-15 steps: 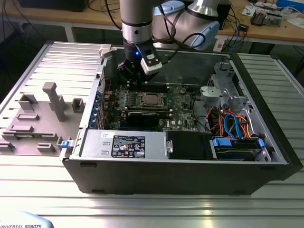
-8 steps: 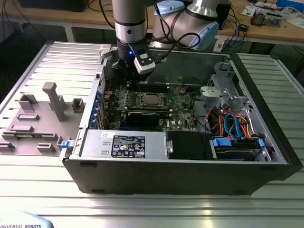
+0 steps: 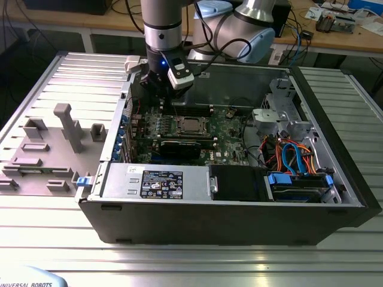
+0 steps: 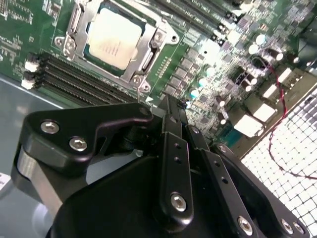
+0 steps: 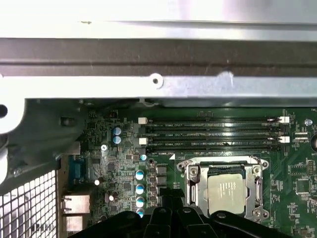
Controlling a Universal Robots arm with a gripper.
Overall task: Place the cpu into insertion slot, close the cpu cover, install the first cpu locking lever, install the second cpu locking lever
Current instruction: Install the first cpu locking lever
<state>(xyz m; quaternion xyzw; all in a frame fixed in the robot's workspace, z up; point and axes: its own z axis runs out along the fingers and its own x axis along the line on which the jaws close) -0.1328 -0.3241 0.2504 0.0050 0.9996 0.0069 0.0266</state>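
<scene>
The black two-fingered pincer (image 4: pixel 171 106) has its fingers (image 4: pixel 173 148) drawn together with nothing between them, and it hangs above the green circuit board (image 4: pixel 29 29) inside the open dark computer case (image 3: pixel 239 221). Its tips sit over the long black memory slots (image 4: pixel 74 82), just beside the square silver-rimmed insertion slot (image 4: pixel 71 43). The small square cpu with its silvery-grey top (image 4: pixel 115 38) lies flat in that slot, and the thin shiny silver cpu cover (image 4: pixel 147 52) appears to lie down around it, framing the chip through its window. I cannot tell from either wrist view whether the thin locking levers along the frame's edges are latched. I judge the lever work to be the step in hand. Done well, it calls for the closed tips to press on the lever wire alone, clear of the chip's face and the memory slots, sweeping the lever down and sideways under its catch. The push should stay gentle, since a slip would land on the board's small components.
</scene>
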